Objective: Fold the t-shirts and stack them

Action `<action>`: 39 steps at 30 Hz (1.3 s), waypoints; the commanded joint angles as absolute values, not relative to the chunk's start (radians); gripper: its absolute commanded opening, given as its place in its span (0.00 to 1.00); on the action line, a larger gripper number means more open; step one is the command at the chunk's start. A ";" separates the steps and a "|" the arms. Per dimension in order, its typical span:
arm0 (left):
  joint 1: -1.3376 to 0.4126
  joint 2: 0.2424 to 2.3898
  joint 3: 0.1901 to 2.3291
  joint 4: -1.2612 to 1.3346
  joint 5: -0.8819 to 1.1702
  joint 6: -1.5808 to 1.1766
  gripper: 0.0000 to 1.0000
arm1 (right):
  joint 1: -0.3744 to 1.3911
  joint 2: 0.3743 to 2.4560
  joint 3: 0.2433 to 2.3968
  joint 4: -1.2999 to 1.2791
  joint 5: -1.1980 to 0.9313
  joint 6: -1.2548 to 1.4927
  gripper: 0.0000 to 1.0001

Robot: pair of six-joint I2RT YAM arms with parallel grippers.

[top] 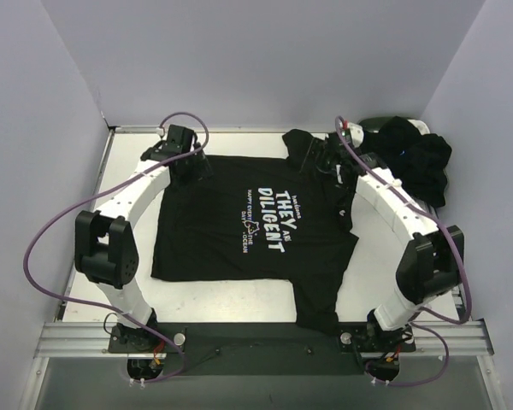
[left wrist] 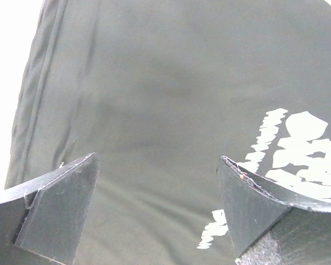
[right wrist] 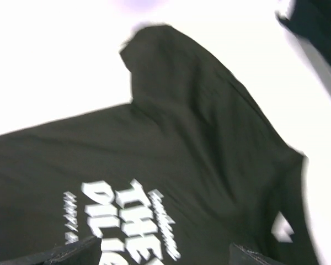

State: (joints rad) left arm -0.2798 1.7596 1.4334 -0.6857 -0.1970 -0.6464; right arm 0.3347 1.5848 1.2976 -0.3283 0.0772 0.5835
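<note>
Your left fingers [left wrist: 55, 210] and right fingers [right wrist: 66, 254] both gaped empty above the printed black t-shirt [top: 256, 218], laid flat on the surface [top: 231, 299] ready for folding, with other dark shirts [top: 415, 162] heaped at the far-right corner.

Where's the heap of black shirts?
The heap sits at the far right corner of the table in the top view, beside the right gripper, right of the printed shirt.

The printed t-shirt [right wrist: 198, 165] is blurred in the right wrist view, its lettering [right wrist: 138, 204] cut off below
</note>
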 commanded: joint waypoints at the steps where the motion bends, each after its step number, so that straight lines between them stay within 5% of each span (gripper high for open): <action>1: -0.291 1.778 1.542 -0.765 -0.147 -0.586 0.97 | 0.351 1.724 1.437 -0.462 -0.032 0.552 1.00; 19: -0.359 1.856 1.368 -0.835 -0.239 -0.572 0.97 | 0.532 1.821 1.301 -0.514 0.196 0.534 1.00; 39: -0.270 2.258 1.707 -0.887 -0.221 -0.558 0.98 | 0.374 2.193 1.629 -0.555 -0.026 0.499 1.00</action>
State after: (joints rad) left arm -0.3096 2.1456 1.6447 -0.9005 -0.1722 -0.5629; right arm 0.4129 2.1162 1.5585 -0.5087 0.0345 0.5167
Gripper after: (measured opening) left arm 0.974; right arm 0.999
